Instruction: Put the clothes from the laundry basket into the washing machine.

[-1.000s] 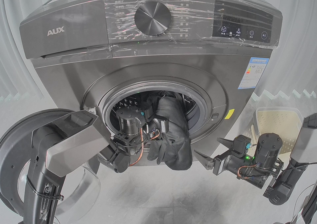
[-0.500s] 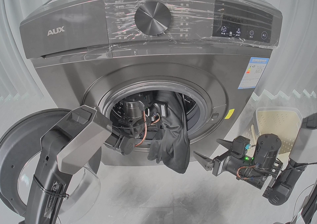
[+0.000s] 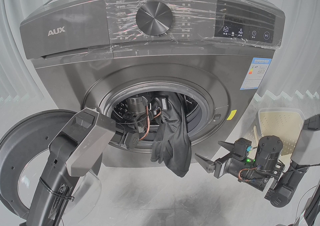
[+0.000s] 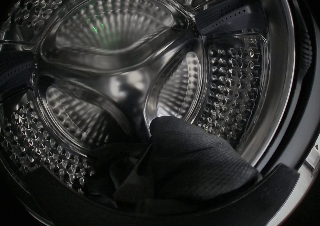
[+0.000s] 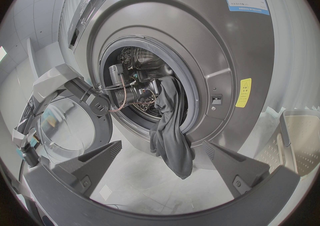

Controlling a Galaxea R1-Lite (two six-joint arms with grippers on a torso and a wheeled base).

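**A:** What had changed over that last second?

**B:** The left arm had gone deeper through the round opening of the silver front-loading washing machine [image 3: 66, 70]. Its wrist had passed over the lower rim and gone inside. The dark grey cloth garment [image 3: 173, 143] had been a thick bundle in the opening. Now it hung thinner, with its upper part drawn in and its lower end draped over the rim, dangling outside above the floor. The right arm had barely shifted.

**A:** And the hands?

**B:** The left hand [image 3: 162, 104] was inside the dimpled steel drum [image 4: 233, 70], against the garment's upper fold. It was clamped on the cloth. The right hand [image 3: 207, 148] hung low before the machine, to the right of the dangling cloth, spread wide and holding nothing. The cream perforated plastic laundry basket [image 3: 280, 123] stood behind it, beside the machine.
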